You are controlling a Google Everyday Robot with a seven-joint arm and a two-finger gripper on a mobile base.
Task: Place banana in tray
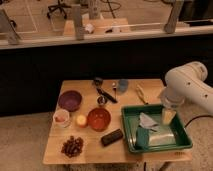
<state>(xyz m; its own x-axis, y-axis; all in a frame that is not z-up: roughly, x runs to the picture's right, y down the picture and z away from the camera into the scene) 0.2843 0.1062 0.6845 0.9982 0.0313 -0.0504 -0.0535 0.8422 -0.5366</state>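
A white robot arm reaches in from the right, its hand (168,115) pointing down over the far right part of the dark green tray (126,125). Whether the hand is open or closed cannot be told. The banana (141,94) lies on the wooden bench (90,150), just beyond the tray's far edge, apart from the hand.

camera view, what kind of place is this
Probably a robotics lab or office test area: a robot arm, its gripper over the tray, a wooden table laid with bowls, and what looks like an office chair past the rail behind.
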